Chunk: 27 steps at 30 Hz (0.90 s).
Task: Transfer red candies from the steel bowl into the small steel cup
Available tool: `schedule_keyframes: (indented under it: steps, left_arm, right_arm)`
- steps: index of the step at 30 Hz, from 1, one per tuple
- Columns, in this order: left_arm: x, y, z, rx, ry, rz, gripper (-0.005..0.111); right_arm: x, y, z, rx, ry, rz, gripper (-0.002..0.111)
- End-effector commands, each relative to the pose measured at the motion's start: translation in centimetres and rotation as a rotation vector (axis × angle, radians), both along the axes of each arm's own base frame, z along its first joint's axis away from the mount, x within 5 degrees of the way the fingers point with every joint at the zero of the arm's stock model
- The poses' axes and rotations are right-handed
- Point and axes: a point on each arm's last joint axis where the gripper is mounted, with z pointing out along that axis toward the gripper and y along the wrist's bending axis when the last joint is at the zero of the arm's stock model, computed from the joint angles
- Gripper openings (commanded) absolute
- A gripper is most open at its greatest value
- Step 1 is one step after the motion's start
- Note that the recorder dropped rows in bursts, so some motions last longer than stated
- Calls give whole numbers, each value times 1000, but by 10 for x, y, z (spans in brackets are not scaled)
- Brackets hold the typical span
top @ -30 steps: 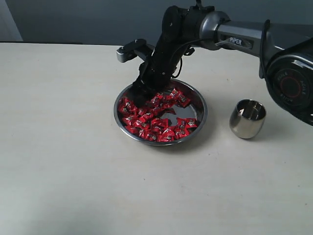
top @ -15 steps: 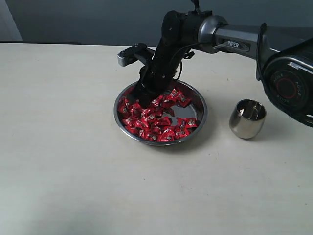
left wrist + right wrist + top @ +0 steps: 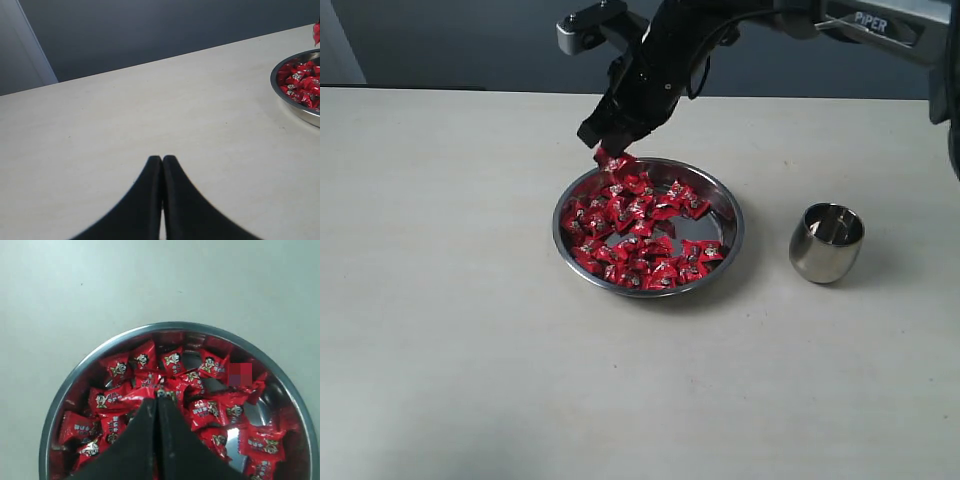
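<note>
The right gripper [image 3: 603, 142] hung above the upper-left rim of the bowl [image 3: 732, 240] at centre frame, clenched on one candy [image 3: 616, 162]. The other candies [image 3: 638, 245] lay heaped in the bowl, with the cup [image 3: 826, 243] well apart at right. The wrappers looked light, crinkly and slick, so a pinch across the middle probably suited them. The left gripper [image 3: 162, 161] was clenched on nothing over the counter [image 3: 125, 115].

The red candies [image 3: 638, 245] heap in the steel bowl [image 3: 733, 215] mid-desk. One hangs pinched in my right gripper [image 3: 604, 151]. The small steel cup [image 3: 826, 243] stands upright toward the right edge.
</note>
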Motion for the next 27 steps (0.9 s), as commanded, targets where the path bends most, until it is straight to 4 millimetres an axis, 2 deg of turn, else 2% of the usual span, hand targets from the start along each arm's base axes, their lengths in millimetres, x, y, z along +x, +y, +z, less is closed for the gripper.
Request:
schedule_keyframes:
  steps: [1, 4, 7, 8, 9, 11, 15, 19, 23, 27]
  left_arm:
    - [0, 0, 1, -2, -12, 0, 0]
    - [0, 0, 1, -2, -12, 0, 0]
    - [0, 0, 1, -2, -12, 0, 0]
    - [0, 0, 1, -2, -12, 0, 0]
    - [0, 0, 1, -2, -12, 0, 0]
    - [0, 0, 1, -2, -12, 0, 0]
    - [0, 0, 1, -2, -12, 0, 0]
    - [0, 0, 1, -2, -12, 0, 0]
    - [0, 0, 1, -2, -12, 0, 0]
    - [0, 0, 1, -2, -12, 0, 0]
  right_arm:
    - [1, -11, 5, -21, 23, -8, -1]
    - [1, -14, -11, -72, 70, -8, 1]
    - [-1, -15, -28, -119, 133, 7, 14]
    - [-2, -15, -35, -134, 157, 13, 22]
    - [-2, -16, -43, -151, 192, 20, 40]
    - [-3, -18, -51, -186, 210, 27, 55]
    - [-1, -26, -56, -280, 217, -32, 55]
    - [-3, -20, -58, -220, 263, -43, 55]
    - [-5, -16, -81, -214, 331, -52, 55]
    - [-7, -14, -82, -179, 361, -59, 55]
